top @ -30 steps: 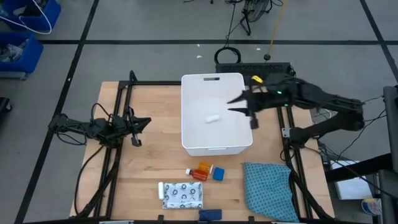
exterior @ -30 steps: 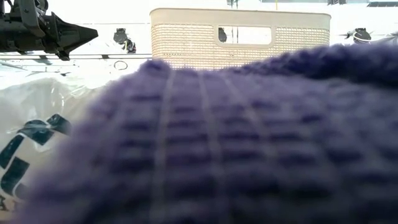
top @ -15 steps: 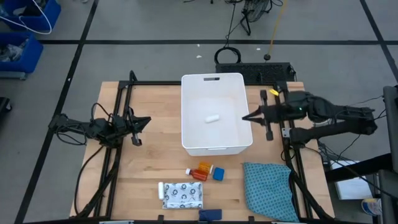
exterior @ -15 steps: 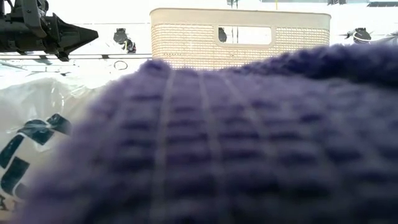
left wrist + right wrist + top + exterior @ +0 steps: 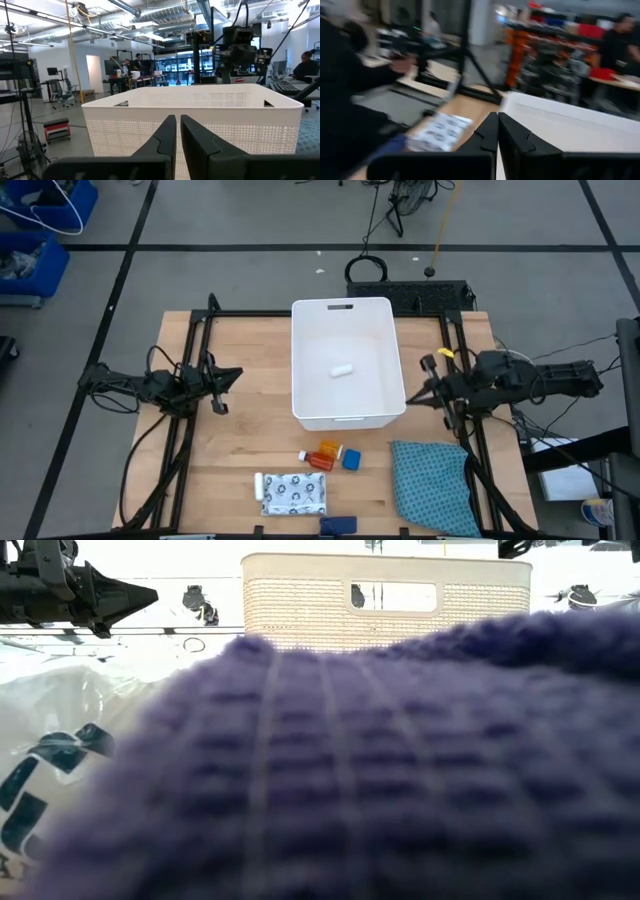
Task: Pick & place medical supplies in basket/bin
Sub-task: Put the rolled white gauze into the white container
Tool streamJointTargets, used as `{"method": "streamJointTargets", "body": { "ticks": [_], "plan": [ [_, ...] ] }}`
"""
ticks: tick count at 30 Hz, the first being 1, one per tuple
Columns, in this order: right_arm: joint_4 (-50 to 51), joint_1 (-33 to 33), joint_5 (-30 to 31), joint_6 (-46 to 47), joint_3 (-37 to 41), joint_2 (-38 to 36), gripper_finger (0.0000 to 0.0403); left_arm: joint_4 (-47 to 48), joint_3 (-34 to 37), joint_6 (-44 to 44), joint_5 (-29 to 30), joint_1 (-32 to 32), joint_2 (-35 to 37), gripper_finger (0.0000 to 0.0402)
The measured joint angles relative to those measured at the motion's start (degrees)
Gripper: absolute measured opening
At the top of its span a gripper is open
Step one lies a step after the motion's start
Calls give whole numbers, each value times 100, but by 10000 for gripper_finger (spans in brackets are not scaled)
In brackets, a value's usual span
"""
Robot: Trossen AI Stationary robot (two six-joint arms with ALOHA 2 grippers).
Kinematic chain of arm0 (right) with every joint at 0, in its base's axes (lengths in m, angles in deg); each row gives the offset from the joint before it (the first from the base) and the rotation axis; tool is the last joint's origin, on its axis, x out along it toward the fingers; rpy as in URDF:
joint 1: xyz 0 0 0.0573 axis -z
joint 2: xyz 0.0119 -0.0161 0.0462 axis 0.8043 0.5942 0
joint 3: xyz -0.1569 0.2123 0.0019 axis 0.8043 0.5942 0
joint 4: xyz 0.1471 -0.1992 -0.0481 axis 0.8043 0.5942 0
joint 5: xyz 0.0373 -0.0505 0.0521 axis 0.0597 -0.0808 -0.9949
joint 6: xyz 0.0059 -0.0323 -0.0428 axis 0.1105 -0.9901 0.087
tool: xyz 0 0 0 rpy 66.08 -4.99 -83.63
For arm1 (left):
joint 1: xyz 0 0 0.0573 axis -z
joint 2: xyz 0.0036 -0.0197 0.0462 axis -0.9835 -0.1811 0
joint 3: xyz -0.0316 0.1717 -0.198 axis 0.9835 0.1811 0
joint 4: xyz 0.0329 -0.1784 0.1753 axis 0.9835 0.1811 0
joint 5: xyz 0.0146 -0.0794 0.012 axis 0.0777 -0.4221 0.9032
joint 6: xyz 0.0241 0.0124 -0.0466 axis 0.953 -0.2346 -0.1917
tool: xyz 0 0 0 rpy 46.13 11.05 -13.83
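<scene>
While one white roll (image 5: 342,369) lies inside the tub (image 5: 300,360), the right gripper (image 5: 418,393), fingers together and empty, is seen just beside the tub's right wall. It should be opened before the pill bottles (image 5: 323,454) near the tub's front are approached.
</scene>
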Motion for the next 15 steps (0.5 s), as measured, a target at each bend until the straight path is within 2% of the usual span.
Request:
{"method": "streamJointTargets", "body": {
  "ticks": [7, 15],
  "plan": [
    [-120, -403, 63, -138, 495, -83, 0, -2, 0, 338, 0, 0, 0, 31],
    [-833, -376, 827, -17, 1341, -761, 0, 0, 2, 270, 2, 0, 0, 31]
  ]
}}
